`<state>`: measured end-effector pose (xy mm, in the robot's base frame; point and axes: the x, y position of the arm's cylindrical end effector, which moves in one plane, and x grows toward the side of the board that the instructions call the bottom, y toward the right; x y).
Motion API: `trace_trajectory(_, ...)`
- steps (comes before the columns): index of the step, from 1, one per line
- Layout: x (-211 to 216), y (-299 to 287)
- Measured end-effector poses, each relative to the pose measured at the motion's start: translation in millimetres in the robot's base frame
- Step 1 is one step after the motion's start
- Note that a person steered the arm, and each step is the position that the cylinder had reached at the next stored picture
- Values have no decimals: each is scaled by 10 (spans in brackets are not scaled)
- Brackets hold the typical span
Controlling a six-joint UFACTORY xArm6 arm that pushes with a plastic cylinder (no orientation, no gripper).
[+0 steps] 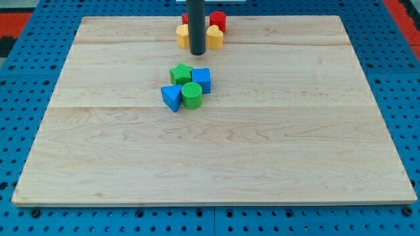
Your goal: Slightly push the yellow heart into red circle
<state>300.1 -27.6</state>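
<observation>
My tip [197, 52] partly hides the yellow heart [214, 37] beside the red circle [218, 20].

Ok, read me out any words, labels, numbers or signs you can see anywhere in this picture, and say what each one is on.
None: no text, number or sign shows.
The wooden board is bare wood.
The blocks, such as the yellow heart and red circle, are plain colour.
My tip is unmarked.

No readable text, label, brand, number or sign is showing anywhere in the camera view, neither on the wooden board [216, 157], nor on the coloured blocks, nor on the blue perforated surface [26, 78] around it.
</observation>
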Motion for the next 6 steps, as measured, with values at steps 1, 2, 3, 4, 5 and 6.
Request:
trace_trajectory(1, -10, 19)
trace_trajectory(2, -170, 335)
trace_trajectory(3, -366, 240)
trace_trajectory(4, -62, 379)
trace_trajectory(5, 99, 840)
trace_trajectory(6, 63, 1422)
